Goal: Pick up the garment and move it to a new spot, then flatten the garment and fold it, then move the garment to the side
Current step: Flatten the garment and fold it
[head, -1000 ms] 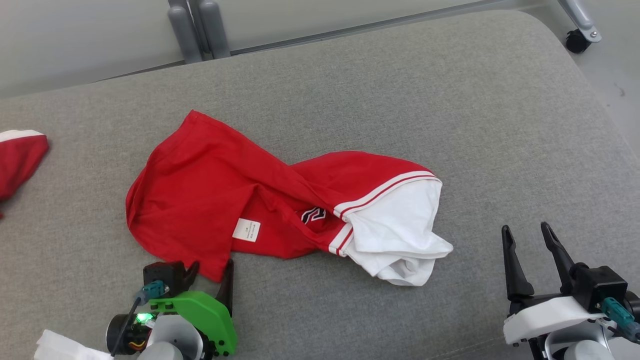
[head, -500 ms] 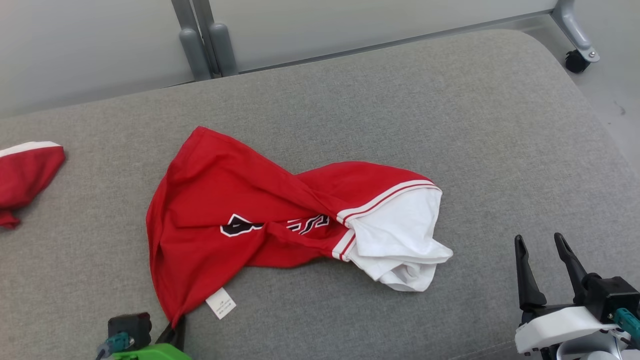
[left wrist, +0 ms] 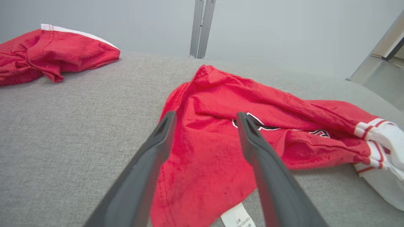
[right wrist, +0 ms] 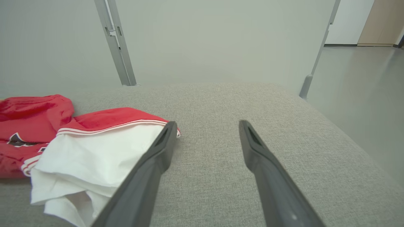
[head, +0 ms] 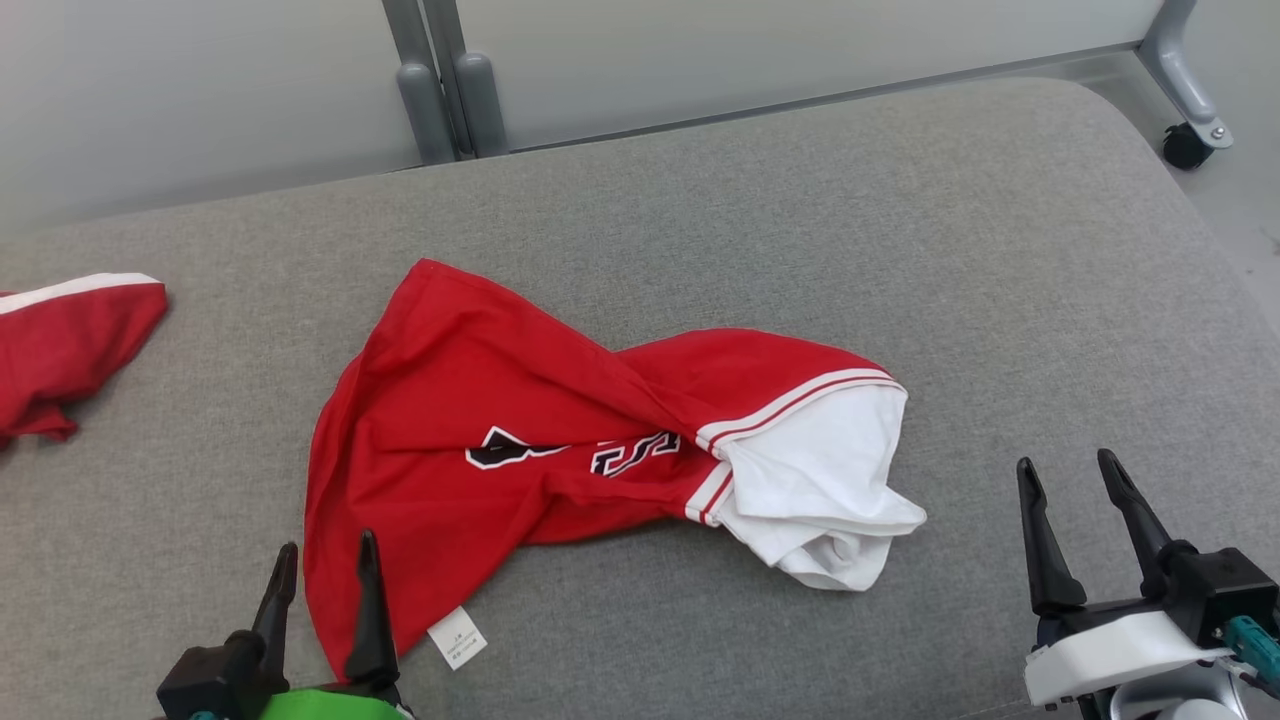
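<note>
Garment (head: pixel 480 400) sits mid-worktop (head: pixel 900 220), straight out from the grey post (head: pixel 445 80) on the far side. It is twisted. Long axis runs crosswise to the post: red hem corner on the left, bunched white end (head: pixel 820 480) on the right.

Left gripper (head: pixel 327 545) is at the corner farthest from the post. Jaws are open and holding nothing, straddling the hem edge with one finger over red cloth and the other over grey. Care label (head: pixel 457 637) is just beside it.

Right gripper (head: pixel 1066 462) also has open, empty jaws. It is clear of the white end, off to its right. So the left arm is nearer, but I'd take the white end first, with the right.

Unclear:
- Whether the left fingers touch the cloth.
- Where the collar and sleeves are, since the print is half folded under.
- The second red garment (head: pixel 70 340), cut off at the frame edge.
</note>
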You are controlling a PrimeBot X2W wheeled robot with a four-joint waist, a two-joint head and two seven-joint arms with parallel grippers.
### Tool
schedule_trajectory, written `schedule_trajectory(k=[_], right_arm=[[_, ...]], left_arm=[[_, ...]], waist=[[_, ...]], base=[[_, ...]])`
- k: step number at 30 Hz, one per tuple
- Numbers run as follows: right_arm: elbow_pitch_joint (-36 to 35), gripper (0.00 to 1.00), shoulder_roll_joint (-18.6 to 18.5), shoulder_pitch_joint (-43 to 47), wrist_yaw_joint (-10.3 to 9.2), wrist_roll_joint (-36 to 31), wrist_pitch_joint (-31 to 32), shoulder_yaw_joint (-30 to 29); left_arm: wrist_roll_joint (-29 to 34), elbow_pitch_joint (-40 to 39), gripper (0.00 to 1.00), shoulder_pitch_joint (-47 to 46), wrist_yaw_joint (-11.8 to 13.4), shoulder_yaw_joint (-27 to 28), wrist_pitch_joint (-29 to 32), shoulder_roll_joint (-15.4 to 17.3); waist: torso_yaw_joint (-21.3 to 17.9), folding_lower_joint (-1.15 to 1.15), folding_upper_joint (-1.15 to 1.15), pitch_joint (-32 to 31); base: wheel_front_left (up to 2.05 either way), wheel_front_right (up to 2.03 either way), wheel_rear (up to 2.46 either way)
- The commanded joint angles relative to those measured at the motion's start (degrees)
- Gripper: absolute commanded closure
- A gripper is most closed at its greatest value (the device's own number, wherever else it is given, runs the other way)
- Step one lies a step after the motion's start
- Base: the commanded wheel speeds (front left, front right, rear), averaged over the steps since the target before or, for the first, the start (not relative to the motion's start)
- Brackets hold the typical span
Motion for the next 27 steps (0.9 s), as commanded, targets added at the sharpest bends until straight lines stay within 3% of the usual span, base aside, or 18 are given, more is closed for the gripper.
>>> schedule_trajectory(k=[1, 6, 11, 18, 27], right_arm=[[-0.9, 0.00, -0.3, 1.5, -0.02, -0.2, -0.2, 0.0], [-1.3, 0.00, -0.8, 2.3, -0.02, 0.3, -0.2, 3.3], [3.2, 0.00, -1.0, -0.2, -0.01, 1.8, -0.2, 7.9], [12.7, 0.00, -1.0, -4.2, -0.02, 2.9, 3.2, 9.0], [17.0, 0.00, -0.8, -6.3, -0.02, 9.1, 4.8, 11.6]], left_arm=[[2.7, -2.1, 0.00, 1.2, -0.6, 1.9, -0.5, -1.0], [8.4, -5.9, 0.00, 4.2, -3.8, 7.5, -0.4, -7.2], [11.5, -3.8, 0.00, 4.3, -8.1, 10.2, -0.3, -10.5], [13.3, -2.3, 0.00, 3.1, -11.1, 12.8, -0.3, -12.3], [12.9, -0.2, 0.00, 3.3, -11.6, 14.6, -0.3, -12.6]], waist=[[0.4, 0.00, 0.00, -0.5], [0.9, 0.00, 0.00, -0.7], [1.8, 0.00, 0.00, -0.5], [3.0, 0.00, 0.00, 0.0], [4.0, 0.00, 0.00, 0.0]], base=[[0.00, 0.00, 0.00], [0.00, 0.00, 0.00], [0.00, 0.00, 0.00], [0.00, 0.00, 0.00], [0.00, 0.00, 0.00]])
